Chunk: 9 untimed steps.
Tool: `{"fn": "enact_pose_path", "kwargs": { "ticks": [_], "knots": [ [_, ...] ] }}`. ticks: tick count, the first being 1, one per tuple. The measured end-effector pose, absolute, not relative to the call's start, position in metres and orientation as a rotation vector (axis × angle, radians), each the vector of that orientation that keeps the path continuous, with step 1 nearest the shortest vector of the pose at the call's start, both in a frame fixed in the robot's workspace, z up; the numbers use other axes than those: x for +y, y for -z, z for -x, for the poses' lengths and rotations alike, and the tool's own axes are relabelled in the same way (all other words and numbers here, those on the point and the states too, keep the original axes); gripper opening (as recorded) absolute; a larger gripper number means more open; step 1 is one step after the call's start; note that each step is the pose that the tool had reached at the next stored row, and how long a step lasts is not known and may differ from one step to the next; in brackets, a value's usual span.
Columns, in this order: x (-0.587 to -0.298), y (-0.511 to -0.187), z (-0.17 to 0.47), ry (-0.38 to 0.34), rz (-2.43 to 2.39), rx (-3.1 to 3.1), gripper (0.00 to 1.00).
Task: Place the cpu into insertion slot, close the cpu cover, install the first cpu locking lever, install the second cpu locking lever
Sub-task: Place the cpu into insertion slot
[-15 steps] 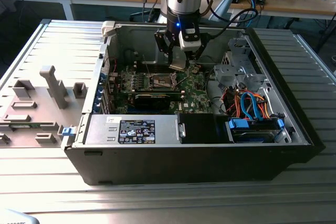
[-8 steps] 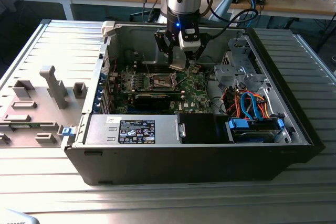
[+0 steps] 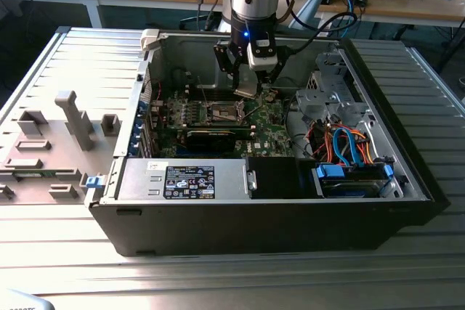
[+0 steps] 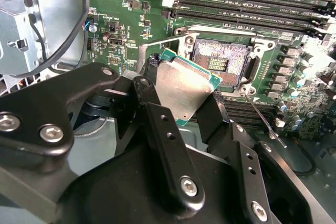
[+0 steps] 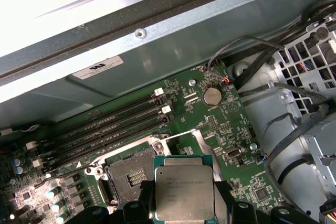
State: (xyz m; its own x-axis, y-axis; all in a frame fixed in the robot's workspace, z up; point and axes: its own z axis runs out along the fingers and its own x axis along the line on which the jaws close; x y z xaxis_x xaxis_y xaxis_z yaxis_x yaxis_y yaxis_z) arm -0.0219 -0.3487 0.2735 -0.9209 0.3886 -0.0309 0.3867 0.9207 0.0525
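**Step one in hand: carrying the cpu to the socket**

Pinching the cpu (image 4: 184, 90) by two opposite edges in the gripper (image 4: 181, 100), with jaws pressed tight against it and the silvery plated face turned toward both wrist cameras. Hovering above the insertion slot (image 4: 223, 61) but off to one side of it, not over its centre. In the exterior view, just to the exterior view's right of the slot. Apparently not touching the slot, going by the second wrist view.

Slot bare, with its dark contact field exposed. What looks like the cpu cover (image 4: 149, 45) swung up off the slot on the gripper's side. A thin wire lever (image 4: 262, 121) sticking up and away from the slot's opposite edge. Placing under way, then, with nothing seated, and cover and both levers not yet dealt with.

Judged needs of the placing:
- Bringing the chip squarely over the slot, edges parallel to the silver rim, level and clear of the raised cover.
- Lowering gently, for fear of bending the exposed contacts with a skewed or sliding landing.
- Letting go only once flat inside the rim.
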Motion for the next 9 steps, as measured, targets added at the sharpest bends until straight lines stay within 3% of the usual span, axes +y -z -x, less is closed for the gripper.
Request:
{"fn": "enact_pose_path", "kwargs": {
  "ticks": [9],
  "knots": [
    [-0.3487, -0.2734, 0.0219, -0.070, -0.628, 3.036, 0.54]
  ]
}}
